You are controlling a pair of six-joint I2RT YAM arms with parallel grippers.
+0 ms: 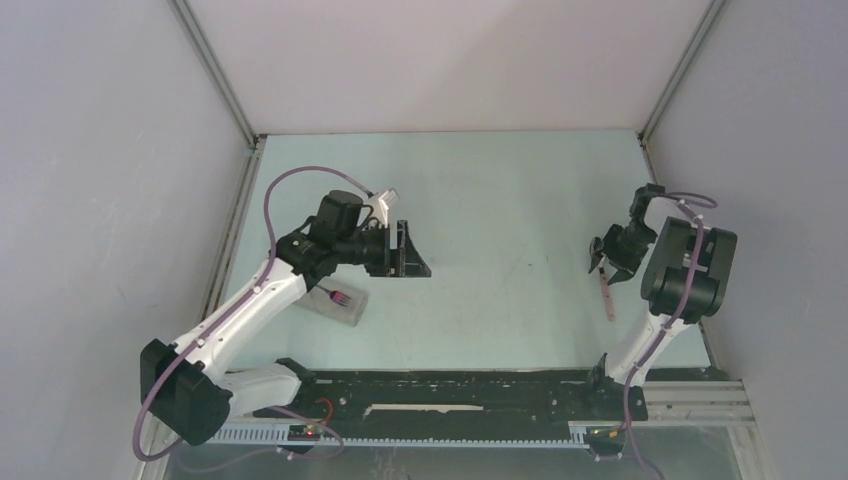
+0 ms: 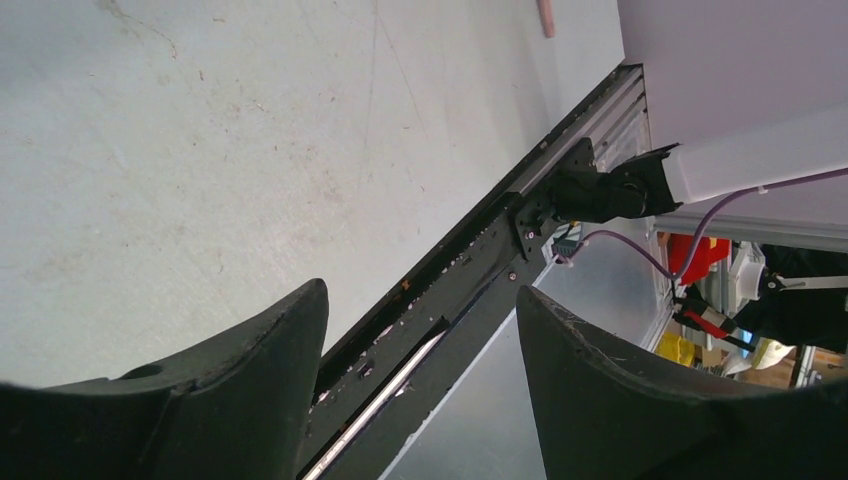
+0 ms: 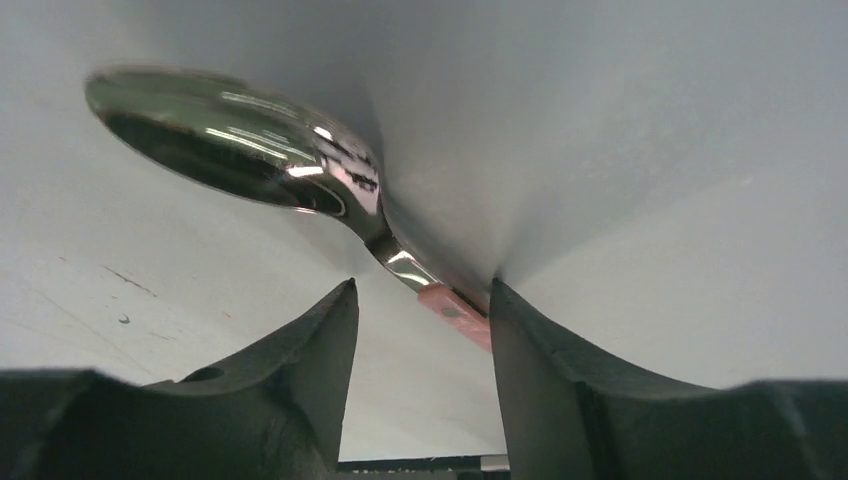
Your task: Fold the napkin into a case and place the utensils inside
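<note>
The napkin lies folded as a small grey-beige case (image 1: 345, 310) at the table's left, partly under my left arm. The fork (image 1: 341, 296) rests at the case, its tines showing. My left gripper (image 1: 412, 255) (image 2: 420, 290) hangs open and empty to the right of the case. The spoon (image 1: 606, 298) (image 3: 230, 140) lies on the table at the right. My right gripper (image 1: 603, 268) (image 3: 422, 285) is down over the spoon's neck. Its jaws stand apart, and the pink handle (image 3: 455, 312) touches the right finger while a gap remains on the left.
A black rail (image 1: 450, 385) (image 2: 450, 270) runs along the near edge between the arm bases. Grey walls close in the table on the left, back and right. The spoon's pink handle end (image 2: 546, 18) shows at the top of the left wrist view.
</note>
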